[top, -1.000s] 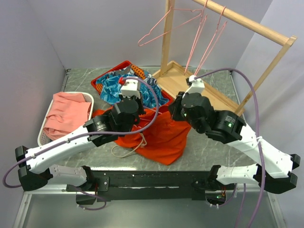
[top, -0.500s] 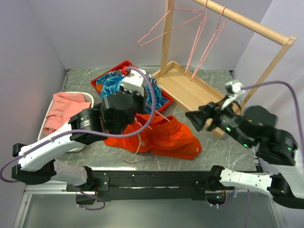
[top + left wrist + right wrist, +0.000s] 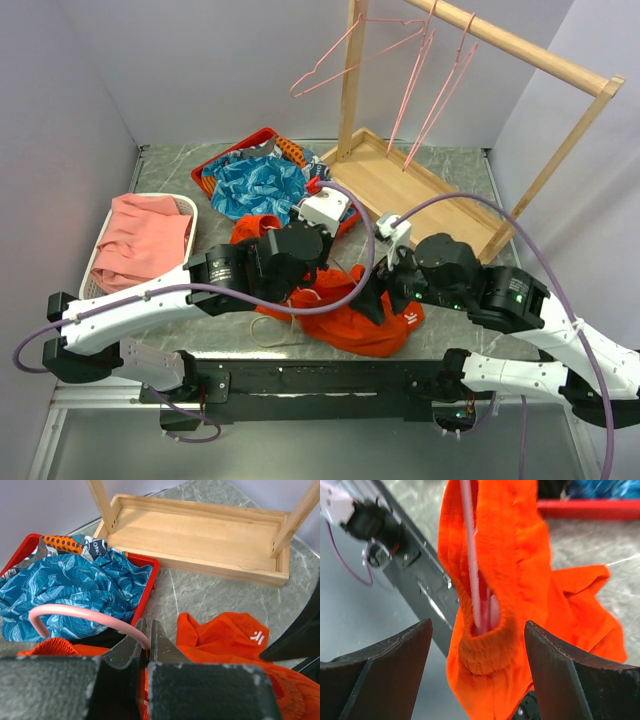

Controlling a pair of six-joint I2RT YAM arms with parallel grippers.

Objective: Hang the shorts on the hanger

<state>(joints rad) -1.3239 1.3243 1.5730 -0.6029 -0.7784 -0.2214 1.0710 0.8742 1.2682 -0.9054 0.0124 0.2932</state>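
Note:
The orange-red shorts (image 3: 350,318) lie bunched at the front middle of the table, between my two arms. In the left wrist view, my left gripper (image 3: 146,632) is shut on the pink wire of the hanger (image 3: 75,612), just below its curved hook. The shorts (image 3: 225,632) spread to its right, white logo up. My right gripper (image 3: 477,650) is open, its fingers (image 3: 385,670) wide to either side of the hanging elastic waistband of the shorts (image 3: 505,580) without touching it. The hanger (image 3: 470,555) wire runs down inside that waistband. Most of the hanger is hidden by fabric.
A red tray (image 3: 222,160) with a blue patterned garment (image 3: 262,185) sits at the back left. A white basket (image 3: 186,206) holds a pink cloth (image 3: 145,240) on the left. The wooden rack's base (image 3: 400,190) is at the back right, with pink hangers (image 3: 420,80) on its rail.
My right gripper went from shut to open and swung back in from the right to the shorts. My left arm carried the hanger and shorts toward the front, and the fabric bunched up.

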